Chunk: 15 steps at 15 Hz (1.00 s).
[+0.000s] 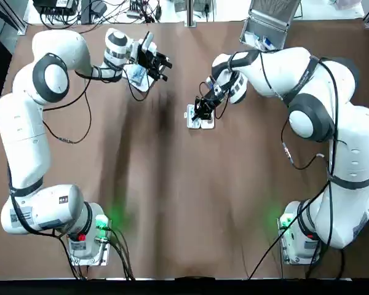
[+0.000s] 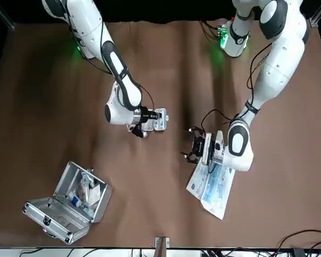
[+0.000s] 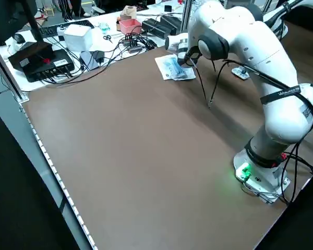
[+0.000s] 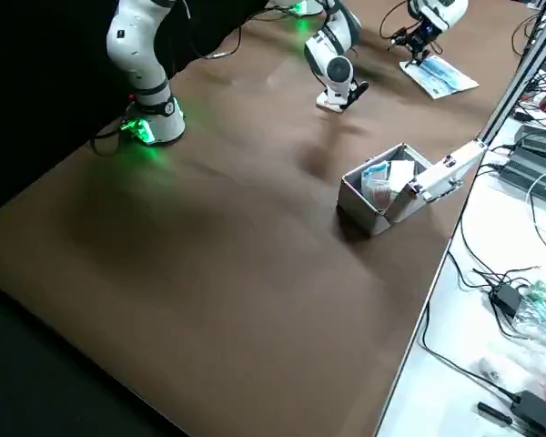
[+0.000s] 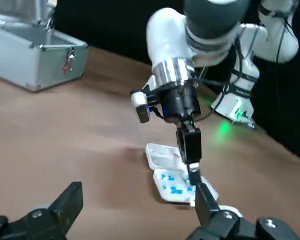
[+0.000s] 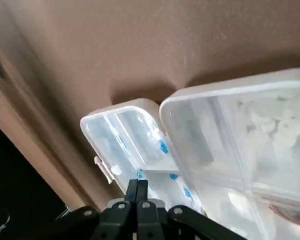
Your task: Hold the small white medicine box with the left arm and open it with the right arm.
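Observation:
The small white medicine box [image 1: 208, 123] lies flat on the brown table near the middle, its lid swung open beside its compartments [image 6: 135, 145]. My right gripper [image 1: 200, 113] stands tilted over it with its fingertips shut together, touching the box's [image 5: 172, 182] edge. I cannot tell if anything is pinched between them. My left gripper [image 1: 163, 69] hovers to the box's left, well apart from it, open and holding nothing. In the front view that gripper [image 2: 190, 144] sits just above a blue-and-white packet [image 2: 211, 184].
An open metal case [image 1: 267, 27] with supplies stands at the back right of the table. The blue-and-white packet [image 1: 138, 77] lies under the left wrist. Cables and equipment line the far edge beyond the table.

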Each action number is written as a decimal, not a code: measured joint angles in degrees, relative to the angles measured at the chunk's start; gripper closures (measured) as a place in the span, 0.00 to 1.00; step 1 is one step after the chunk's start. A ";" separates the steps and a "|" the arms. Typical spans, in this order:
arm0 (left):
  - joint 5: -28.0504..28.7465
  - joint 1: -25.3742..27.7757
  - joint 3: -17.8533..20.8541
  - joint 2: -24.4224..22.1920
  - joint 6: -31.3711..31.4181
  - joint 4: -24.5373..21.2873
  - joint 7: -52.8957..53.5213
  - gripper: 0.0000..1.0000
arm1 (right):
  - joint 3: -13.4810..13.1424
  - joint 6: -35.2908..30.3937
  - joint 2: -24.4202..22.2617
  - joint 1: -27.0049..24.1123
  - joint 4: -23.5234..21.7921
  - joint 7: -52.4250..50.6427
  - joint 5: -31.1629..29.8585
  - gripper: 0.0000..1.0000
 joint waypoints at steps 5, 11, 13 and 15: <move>5.47 2.61 0.01 -5.76 -0.83 0.01 -17.83 0.00 | -0.01 1.52 0.06 0.82 0.02 -0.02 -0.01 0.99; 13.29 6.27 0.37 -13.44 -4.35 -0.09 -40.38 0.00 | -0.03 2.52 0.38 1.20 0.07 -0.06 -0.01 0.99; 15.80 6.40 1.54 -15.32 -5.80 -0.13 -44.35 0.00 | -0.04 2.53 0.38 1.21 0.07 -0.06 -0.01 0.99; 16.80 6.40 3.36 -17.28 -7.83 -0.16 -48.61 0.00 | -0.04 2.53 0.38 1.21 0.08 -0.06 -0.02 0.99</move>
